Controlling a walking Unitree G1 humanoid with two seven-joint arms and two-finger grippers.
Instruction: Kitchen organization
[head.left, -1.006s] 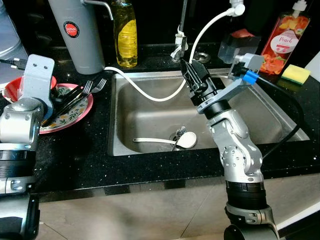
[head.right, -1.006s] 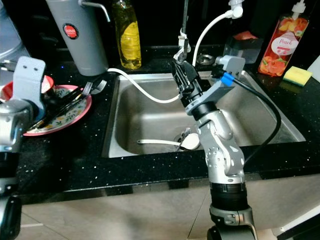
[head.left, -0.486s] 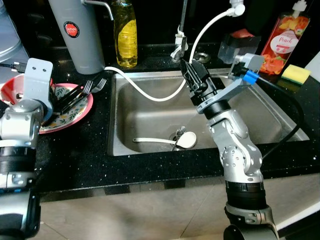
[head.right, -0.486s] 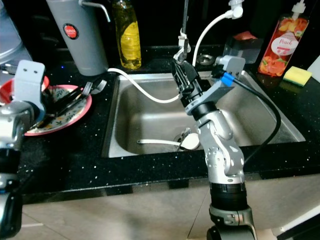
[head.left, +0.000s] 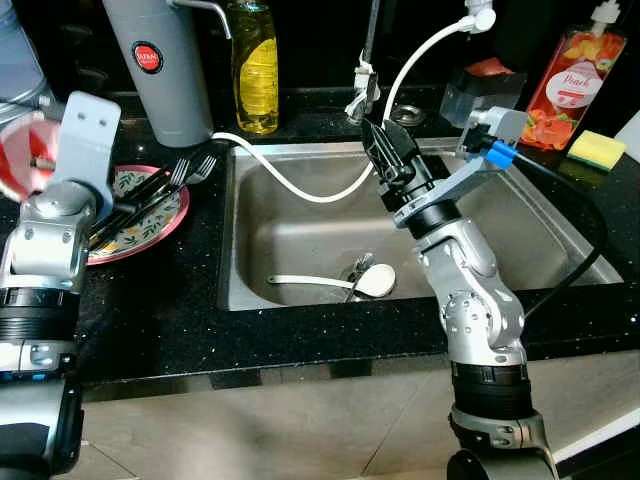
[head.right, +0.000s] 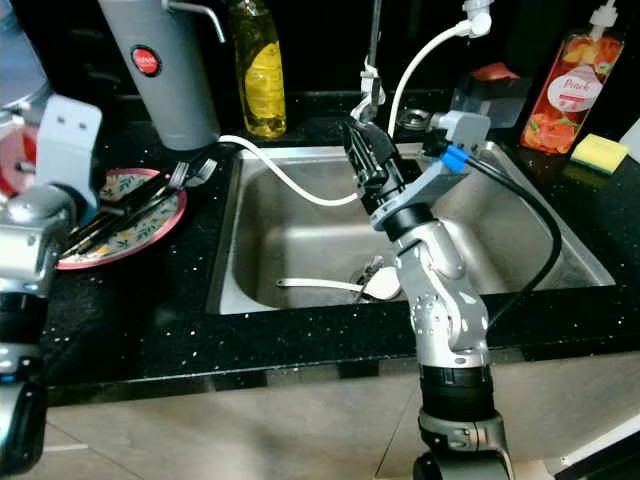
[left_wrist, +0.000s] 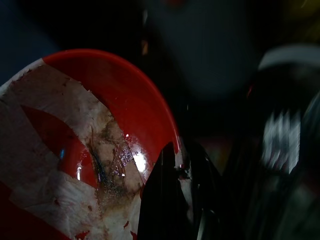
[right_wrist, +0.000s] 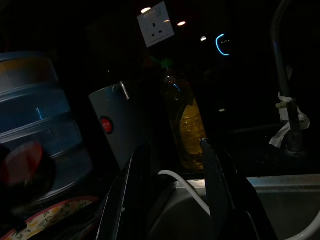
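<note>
My left gripper (left_wrist: 182, 160) is shut on the rim of a red bowl (left_wrist: 100, 115) with dirty white patches inside. It holds the bowl (head.left: 22, 160) above the counter at the far left, blurred. Beside it lies a floral plate (head.left: 150, 215) carrying forks (head.left: 185, 172) and dark chopsticks. My right gripper (head.left: 380, 135) hangs open over the back of the steel sink (head.left: 290, 225), with nothing between its fingers (right_wrist: 215, 190). A white spoon (head.left: 375, 282) rests by the drain.
A white hose (head.left: 300, 190) drapes from the tap into the sink. Behind stand a grey flask (head.left: 160, 70), a yellow soap bottle (head.left: 252, 65), a peach soap bottle (head.left: 585, 85) and a yellow sponge (head.left: 593, 148). Black counter surrounds the sink.
My left arm has raised the red bowl off the plate, up and to the left. The right arm has stayed where it was.
</note>
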